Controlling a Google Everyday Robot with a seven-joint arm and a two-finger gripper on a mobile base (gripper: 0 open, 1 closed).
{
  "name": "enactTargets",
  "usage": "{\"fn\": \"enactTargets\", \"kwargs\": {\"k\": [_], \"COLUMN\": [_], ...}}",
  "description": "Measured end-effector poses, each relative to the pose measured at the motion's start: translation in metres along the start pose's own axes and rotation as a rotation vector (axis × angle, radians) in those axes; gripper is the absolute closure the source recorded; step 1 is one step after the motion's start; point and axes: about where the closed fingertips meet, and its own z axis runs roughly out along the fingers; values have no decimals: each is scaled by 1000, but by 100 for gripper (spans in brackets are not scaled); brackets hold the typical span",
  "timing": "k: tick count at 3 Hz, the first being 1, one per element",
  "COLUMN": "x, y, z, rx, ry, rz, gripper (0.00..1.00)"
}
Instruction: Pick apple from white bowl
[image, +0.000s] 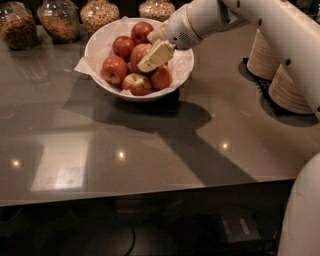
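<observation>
On the counter (150, 155), the gripper (156, 56) is seen over the apple (137, 50) in the white bowl (182, 69); its grip cannot be told.

The arm (280, 35) reaches in from the right, its gripper (156, 55) angled down-left at upper centre.

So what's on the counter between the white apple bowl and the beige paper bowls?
The camera view shows bare grey countertop; the white arm crosses above, its pincer over the apples in the round white bowl.

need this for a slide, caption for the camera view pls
Robot hand low over the red apples in a white bowl on a grey counter
</observation>
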Motion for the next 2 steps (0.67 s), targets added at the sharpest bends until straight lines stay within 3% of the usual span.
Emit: {"fn": "enactTargets", "kwargs": {"k": [1,2], "x": [9,8], "y": [-2,-2], "z": [24,29], "rx": [-35,-42], "ry": [29,29], "rz": [18,18], "gripper": [32,32]}}
